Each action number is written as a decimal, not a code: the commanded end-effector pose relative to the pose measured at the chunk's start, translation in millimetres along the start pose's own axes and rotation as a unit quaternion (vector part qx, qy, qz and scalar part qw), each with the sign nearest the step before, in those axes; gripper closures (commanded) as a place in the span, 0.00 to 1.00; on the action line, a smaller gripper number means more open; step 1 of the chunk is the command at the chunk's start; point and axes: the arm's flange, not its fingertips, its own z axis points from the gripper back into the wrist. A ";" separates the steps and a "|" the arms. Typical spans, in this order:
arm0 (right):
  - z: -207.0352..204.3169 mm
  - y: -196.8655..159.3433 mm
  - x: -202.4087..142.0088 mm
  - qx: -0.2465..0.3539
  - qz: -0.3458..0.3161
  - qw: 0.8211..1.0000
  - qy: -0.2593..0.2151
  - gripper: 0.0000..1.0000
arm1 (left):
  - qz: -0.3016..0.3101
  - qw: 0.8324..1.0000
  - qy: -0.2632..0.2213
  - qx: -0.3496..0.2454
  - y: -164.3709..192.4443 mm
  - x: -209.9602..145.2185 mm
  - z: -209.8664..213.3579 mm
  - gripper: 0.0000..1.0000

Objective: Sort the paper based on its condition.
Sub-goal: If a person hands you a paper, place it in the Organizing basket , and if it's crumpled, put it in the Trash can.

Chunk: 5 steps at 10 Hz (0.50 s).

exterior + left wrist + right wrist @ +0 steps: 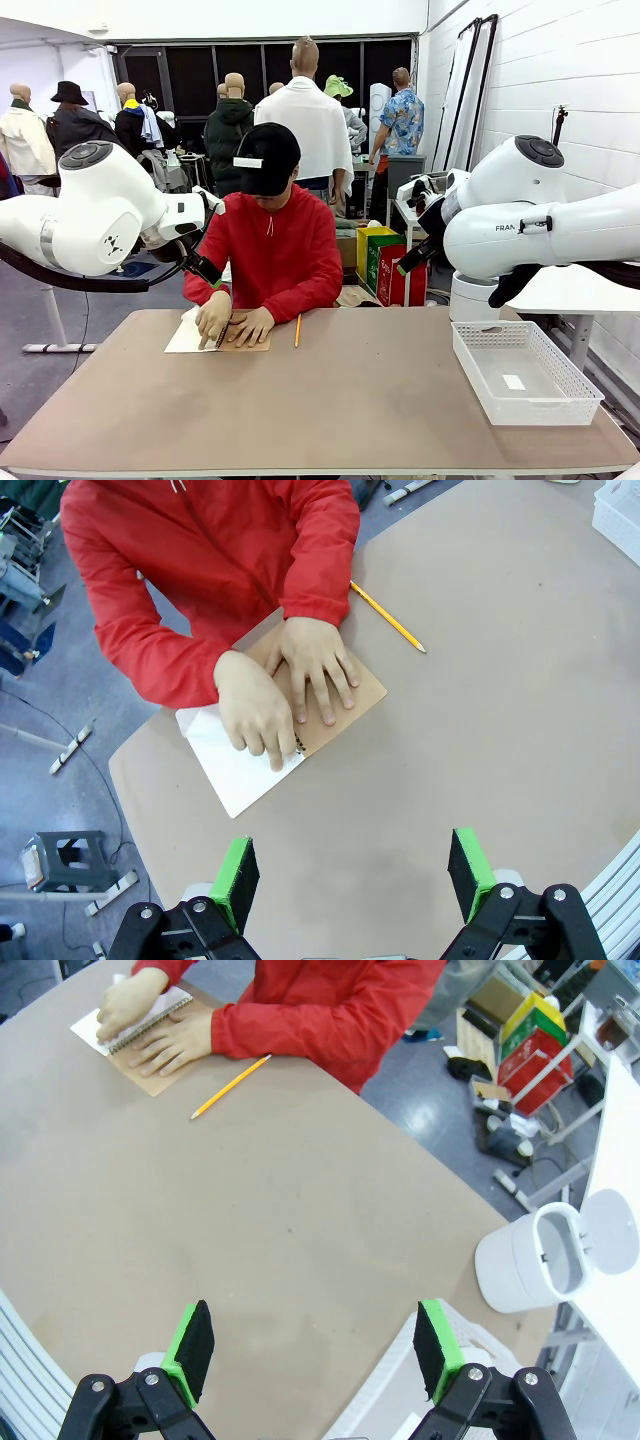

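Observation:
A white sheet of paper (235, 768) lies at the spiral edge of an open notebook with a brown kraft cover (362, 688). Both of the person's hands (300, 680) press on them. I cannot tell whether the sheet is loose or still bound. In the front view the paper (187, 338) is at the table's far left, in front of the person. My left gripper (353, 880) hovers high above the table near the notebook, jaws wide open and holding nothing. My right gripper (313, 1350) is open too and holds nothing, high over the table's right part, far from the paper (92, 1028).
A yellow pencil (297, 330) lies just right of the notebook. A white mesh basket (478, 368) stands at the table's right edge with a small white scrap inside. A white lidded bin (535, 1258) stands on the table's far right corner. Both arms are raised at the sides.

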 end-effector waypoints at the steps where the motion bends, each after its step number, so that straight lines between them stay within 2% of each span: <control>1: 0.0 -0.5 -0.1 0.001 -0.001 1.000 -0.001 0.00 | -0.001 1.000 0.000 0.000 -0.5 0.2 0.2 0.00; 5: 0.0 -0.5 -0.1 0.001 -0.001 1.000 -0.001 0.00 | -0.001 1.000 0.000 0.000 -0.5 0.2 0.2 0.00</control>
